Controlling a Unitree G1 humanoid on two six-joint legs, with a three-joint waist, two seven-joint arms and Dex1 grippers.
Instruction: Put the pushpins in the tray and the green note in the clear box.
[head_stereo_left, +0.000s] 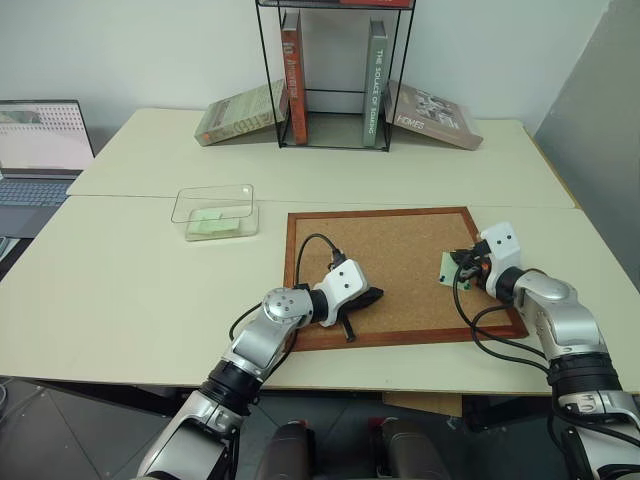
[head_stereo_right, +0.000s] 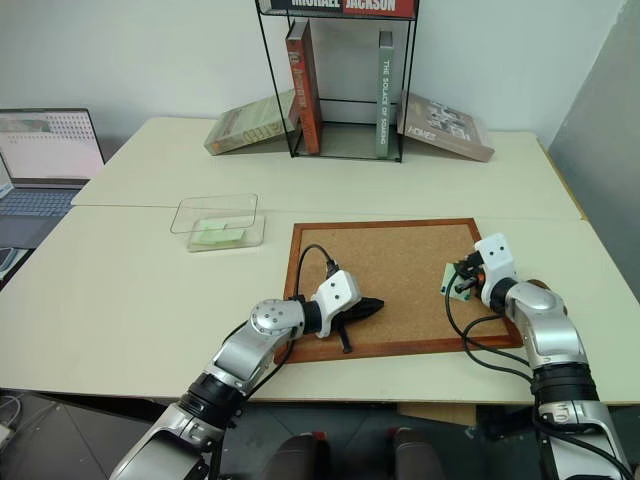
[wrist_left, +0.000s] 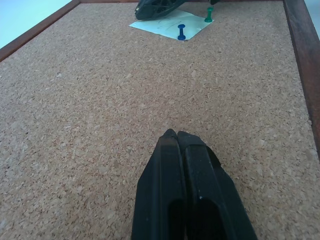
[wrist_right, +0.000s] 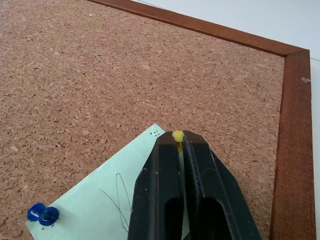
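Landmark: the cork board (head_stereo_left: 400, 262).

The right gripper (wrist_right: 178, 136) is at the board's right edge, its fingers clamped on the yellow pushpin (wrist_right: 177, 135), which stands in a corner of the green note (wrist_right: 107, 200). The note lies flat on the board near that edge, also held by a blue pushpin (wrist_right: 42, 214) and a green pushpin (wrist_left: 208, 15) (the latter seen from the left wrist). The left gripper (wrist_left: 177, 134) rests on the board's near-left area, fingers pressed together and holding nothing.

Risks, as judged:
- The grip takes the yellow pin below its top; a pull off the pin's axis could let it slip out or bend the pin.
- A sideways pull could tear the paper corner or drag the note, since two pins still fix it.
- The board is unrestrained and may lift with the pin.

The clear box (head_stereo_left: 214, 212) sits off the board's upper-left corner, already containing a pale green slip. I cannot locate the tray.
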